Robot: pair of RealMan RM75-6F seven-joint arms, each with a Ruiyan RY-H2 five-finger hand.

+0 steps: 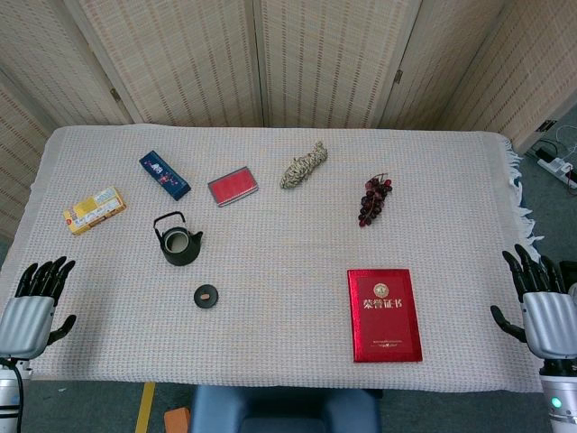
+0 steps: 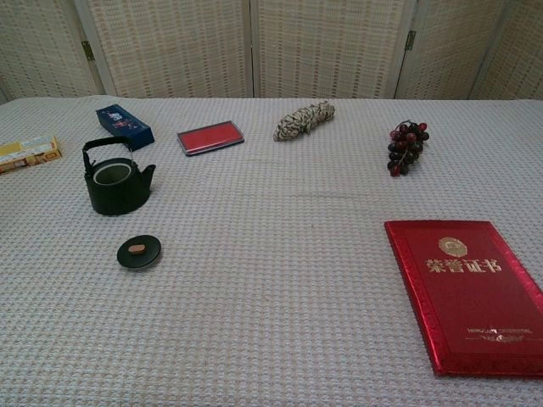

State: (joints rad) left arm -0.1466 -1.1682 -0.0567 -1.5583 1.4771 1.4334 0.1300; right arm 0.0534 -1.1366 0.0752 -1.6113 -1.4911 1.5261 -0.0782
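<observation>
- Your left hand [image 1: 29, 307] is hovering at the near left corner of the counter [image 1: 288, 298], fingers apart and holding nothing; the chest view is not showing it.
- Your right hand [image 1: 541, 307] is hanging off the near right edge, fingers likewise apart and empty; nothing is being touched on either side.
- The red booklet [image 1: 385, 315] is lying flat near the front, the closest thing to your right hand yet clear of it; the grapes [image 1: 373, 199] are sitting further back.
- The teapot [image 1: 178, 241] is standing upright with its mouth open; its lid [image 1: 206, 296] is resting apart on the cloth just in front, the yellow box is the nearest piece to your left hand.
- Judging by this, you are waiting at the start with no reach begun; any next move is calling for a long reach inward and a low, flat approach for the booklet or a small pinch for the lid.
</observation>
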